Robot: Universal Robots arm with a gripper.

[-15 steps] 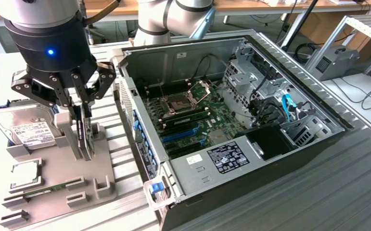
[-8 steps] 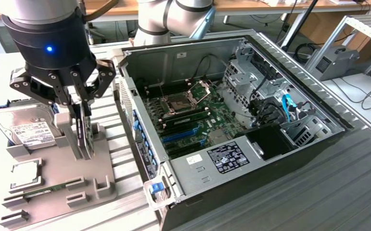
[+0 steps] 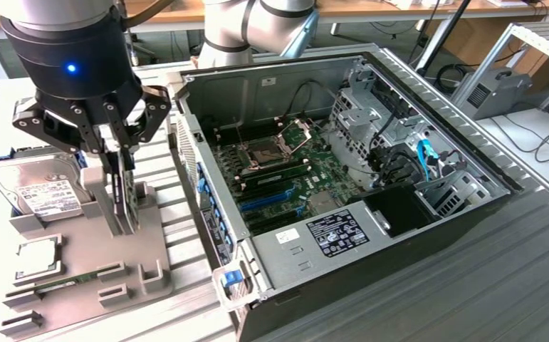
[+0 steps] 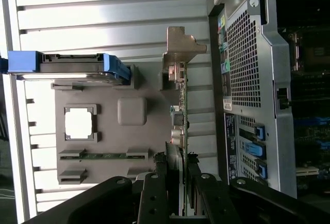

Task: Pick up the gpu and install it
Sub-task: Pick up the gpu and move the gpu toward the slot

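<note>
The white label on the hard drive (image 3: 41,187) and the black-and-white label (image 3: 336,231) on the power supply carry print too small to read.

One grey moulded holder (image 3: 84,242) carries four parts:
- **The gpu** (image 4: 181,100): a thin green board with a silver metal bracket (image 4: 180,46) at one end.
- **Hard drive:** one, silver, in a blue frame.
- **Processor** (image 3: 38,255): one square chip, lying flat in a recess.
- **Memory stick** (image 3: 70,278): one narrow green stick.

The gpu stands on edge in a slot of the holder, near the side that faces the computer case (image 3: 255,92). The gripper (image 4: 178,171) is over the card. Its two black fingers (image 4: 157,182) are closed against the card's opposite faces, at the end away from the bracket.

The case is bare sheet metal and lies open on its side, on the exterior view's right. Inside is one green motherboard (image 3: 298,178) with blue slots and a metal processor socket frame. The bench under everything is ribbed grey metal.
</note>
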